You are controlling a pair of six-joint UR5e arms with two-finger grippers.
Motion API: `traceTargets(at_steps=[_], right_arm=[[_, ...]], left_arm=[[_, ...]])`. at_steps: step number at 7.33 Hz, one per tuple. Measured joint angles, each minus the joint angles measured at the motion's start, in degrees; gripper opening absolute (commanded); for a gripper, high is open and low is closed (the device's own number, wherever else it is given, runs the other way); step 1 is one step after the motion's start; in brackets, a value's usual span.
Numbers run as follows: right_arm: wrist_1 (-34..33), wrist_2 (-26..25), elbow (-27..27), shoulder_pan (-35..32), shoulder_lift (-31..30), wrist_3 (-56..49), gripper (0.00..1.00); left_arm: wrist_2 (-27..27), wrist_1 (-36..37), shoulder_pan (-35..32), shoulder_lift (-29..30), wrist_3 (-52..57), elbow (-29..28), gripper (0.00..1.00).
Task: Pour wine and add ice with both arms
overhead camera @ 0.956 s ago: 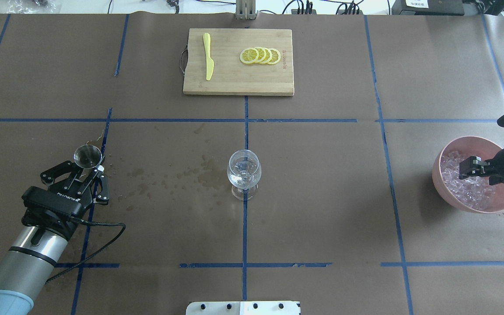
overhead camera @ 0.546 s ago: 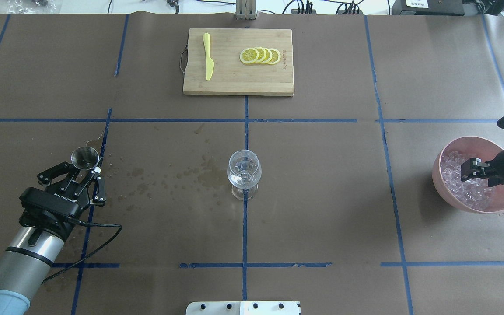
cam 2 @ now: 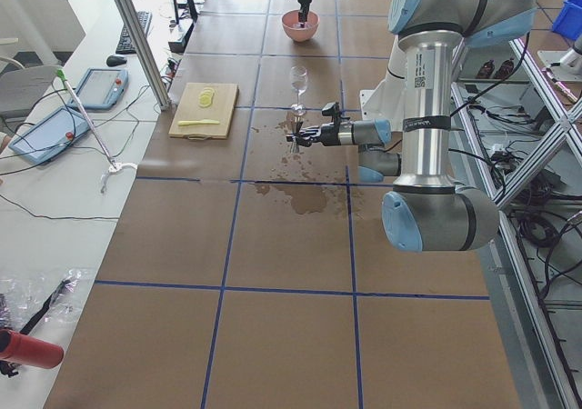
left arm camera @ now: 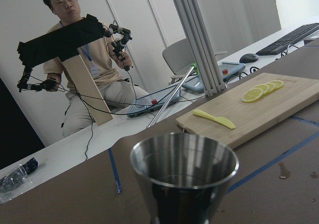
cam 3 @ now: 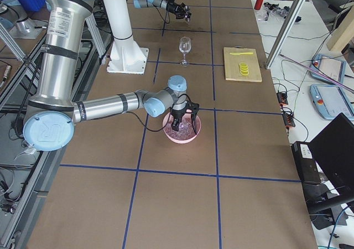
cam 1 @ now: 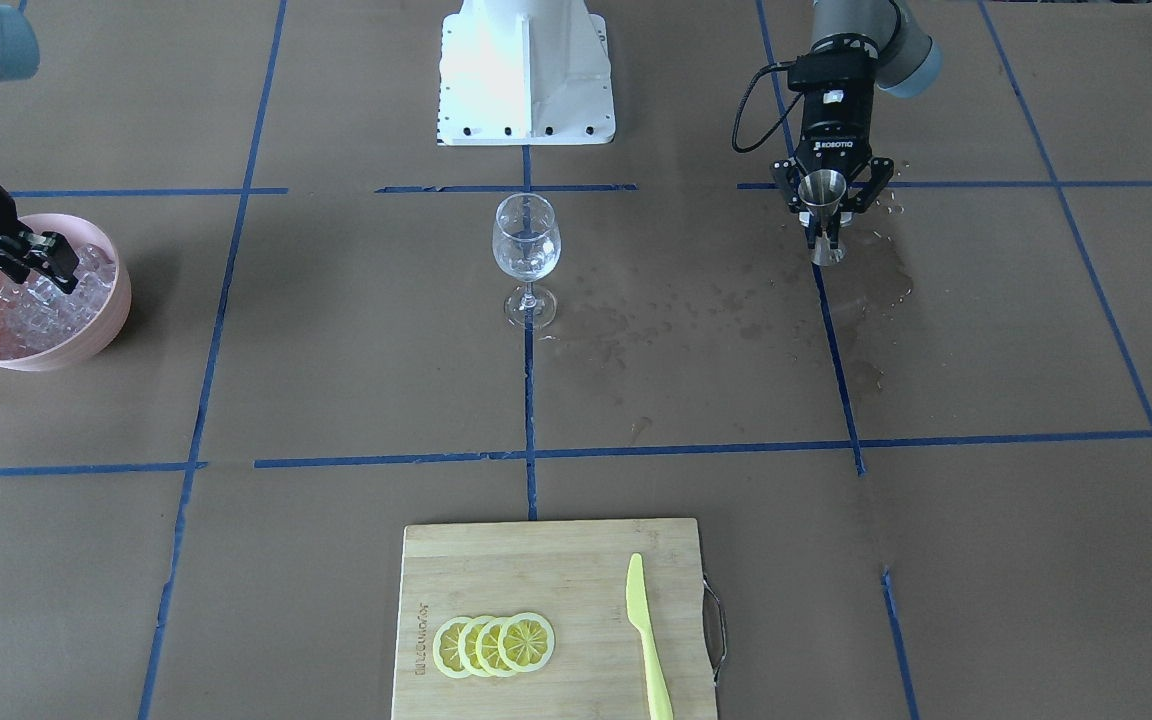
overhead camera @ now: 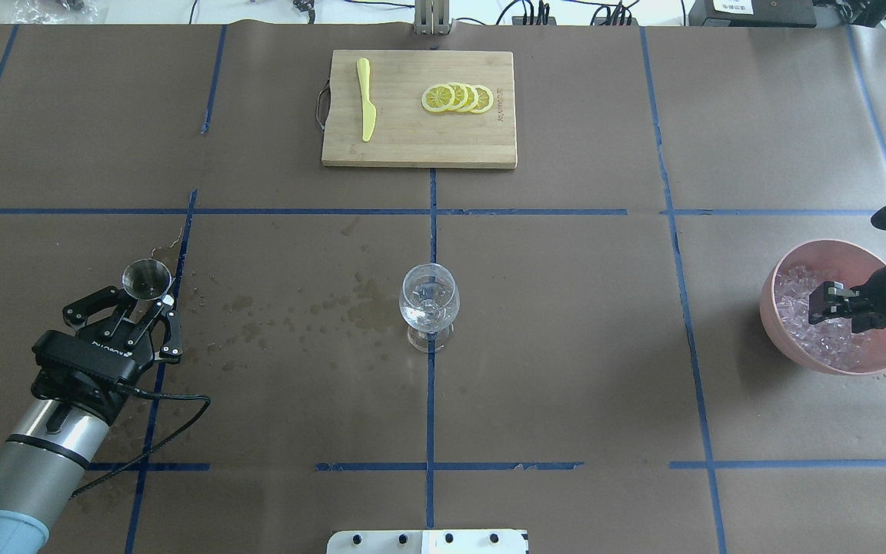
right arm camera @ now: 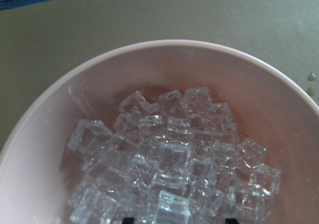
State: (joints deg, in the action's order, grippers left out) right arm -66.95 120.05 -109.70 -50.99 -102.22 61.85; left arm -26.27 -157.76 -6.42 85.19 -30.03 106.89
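My left gripper (overhead camera: 149, 302) is shut on the waist of a steel jigger (overhead camera: 145, 278) at the table's left and holds it upright, its base well above the paper (cam 1: 827, 254). The left wrist view shows the jigger's cup (left arm camera: 183, 170) with no liquid visible. The wine glass (overhead camera: 429, 304) stands at the centre with a little clear wine (cam 1: 526, 266) in its bowl. My right gripper (overhead camera: 820, 305) is open, its fingertips down among the ice (right arm camera: 169, 149) heaped in a pink bowl (overhead camera: 827, 243) at the right.
A wooden cutting board (overhead camera: 412, 150) with lemon slices (overhead camera: 458, 98) and a yellow knife (overhead camera: 366, 100) lies at the far centre. Wet spots (overhead camera: 312, 308) mark the paper between jigger and glass. The white base block (overhead camera: 428, 541) is at the near edge.
My left gripper has drawn slightly left and back with the jigger. My right gripper has shifted slightly right and lower in the bowl.
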Motion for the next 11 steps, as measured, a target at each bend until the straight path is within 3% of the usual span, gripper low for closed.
traceTargets(at_steps=[2,4,11], right_arm=[[-0.02,0.23,-0.07,0.01,0.05,-0.05,0.23],[-0.03,0.27,-0.16,0.01,0.08,-0.11,0.02],[0.13,-0.99,-6.24,-3.8,-0.26,-0.18,0.0]], left_arm=[[-0.42,0.0,-0.05,-0.42,-0.69,-0.04,0.0],[-0.6,0.0,-0.04,-0.52,-0.88,-0.09,0.0],[-0.76,0.0,0.02,-0.47,-6.59,-1.52,0.0]])
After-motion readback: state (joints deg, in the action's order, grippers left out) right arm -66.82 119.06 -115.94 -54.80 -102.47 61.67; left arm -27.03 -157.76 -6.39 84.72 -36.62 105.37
